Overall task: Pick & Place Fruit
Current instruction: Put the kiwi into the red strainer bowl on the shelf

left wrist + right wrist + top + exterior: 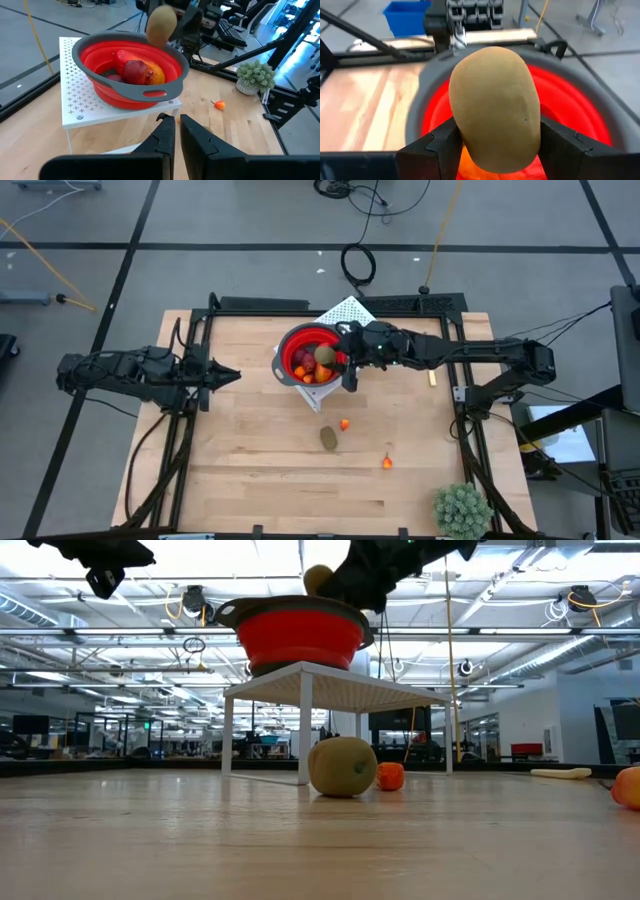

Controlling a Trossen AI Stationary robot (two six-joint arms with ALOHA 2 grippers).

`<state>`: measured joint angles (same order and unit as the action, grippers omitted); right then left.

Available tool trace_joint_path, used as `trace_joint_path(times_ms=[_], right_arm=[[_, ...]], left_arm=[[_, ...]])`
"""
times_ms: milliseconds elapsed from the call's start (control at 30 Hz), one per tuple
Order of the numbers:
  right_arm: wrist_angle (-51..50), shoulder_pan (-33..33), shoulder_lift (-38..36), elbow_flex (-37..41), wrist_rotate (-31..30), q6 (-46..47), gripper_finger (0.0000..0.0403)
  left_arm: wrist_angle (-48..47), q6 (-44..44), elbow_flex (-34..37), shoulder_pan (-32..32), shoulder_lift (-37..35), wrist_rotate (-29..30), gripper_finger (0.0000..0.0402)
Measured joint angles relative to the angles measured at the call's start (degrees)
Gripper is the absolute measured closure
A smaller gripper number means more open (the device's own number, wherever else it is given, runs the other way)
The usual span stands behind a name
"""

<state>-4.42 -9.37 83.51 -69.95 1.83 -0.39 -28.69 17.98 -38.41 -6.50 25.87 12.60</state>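
Hovering over the red bowl (pixel 312 356) in the high view, the right end effector (pixel 330 357) clamps a brown-green oval fruit (pixel 324 356); red and orange fruit pieces (pixel 303 370) lie in the bowl beneath it. On the counter (pixel 250 470), well apart from that end effector, lie a second brown-green oval (pixel 328 439) and two small orange bits (pixel 345 424) (pixel 387 463). The left end effector (pixel 232 376) waits beside the bowl, fingers together, empty.

Low view: bowl (pixel 300 638) on a white perforated stand (pixel 330 690); held oval (pixel 318 580) above its rim; loose oval (pixel 342 766) touching the counter.

Left wrist view: own fingers (pixel 167 137) nearly touching; held oval (pixel 161 25) above the bowl (pixel 107 90).

Right wrist view: oval (pixel 495 107) gripped between both fingers (pixel 437 145).
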Motion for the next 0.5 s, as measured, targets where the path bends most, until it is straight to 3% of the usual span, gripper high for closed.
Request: trace_joint_path(times_ms=[500], right_arm=[[-2.7,0.0,0.1,0.1,0.2,0.2,0.0168]], left_arm=[[0.0,-1.2,0.0,0.0,0.0,0.0,0.0376]])
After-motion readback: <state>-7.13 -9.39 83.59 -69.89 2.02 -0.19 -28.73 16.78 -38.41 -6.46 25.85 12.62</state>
